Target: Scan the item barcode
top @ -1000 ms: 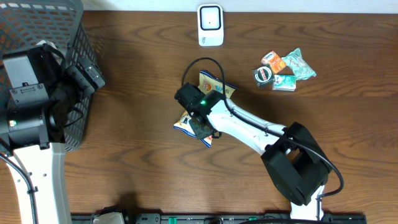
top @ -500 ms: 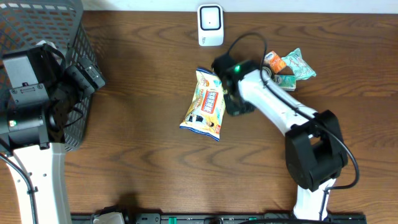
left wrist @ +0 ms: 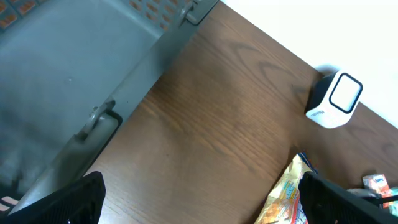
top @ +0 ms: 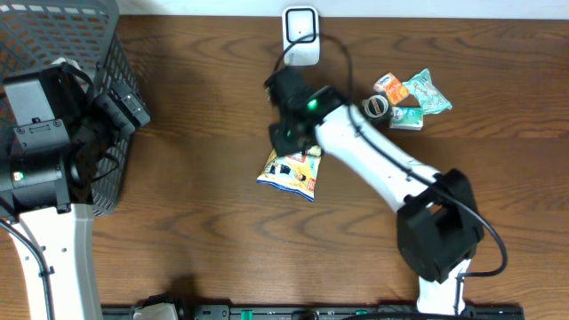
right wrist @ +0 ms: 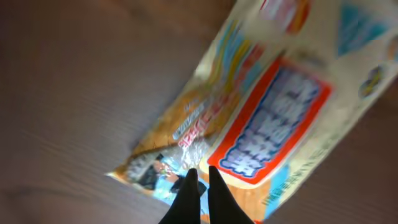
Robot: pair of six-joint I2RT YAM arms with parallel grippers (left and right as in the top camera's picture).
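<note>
at the middle of the surface (top: 196, 116), flat on the wood: bag (top: 292, 171), printed face up, the end toward the far edge hidden beneath the right arm in the overhead view. directly over it, right end effector (right wrist: 199, 184), fingers pressed together tip to tip, nothing seen pinched between them; impossible to tell from the wrist view whether touching the bag or just clear of it. beyond the bag, at the far edge: scanner (top: 300, 37), white, upright, apart from the bag. off to the right of the scanner, small heap of packets (top: 404, 98). at the left side, beside the basket (top: 62, 40): left end effector (left wrist: 205, 202), spread wide, holding nothing, well apart from the bag.
</note>
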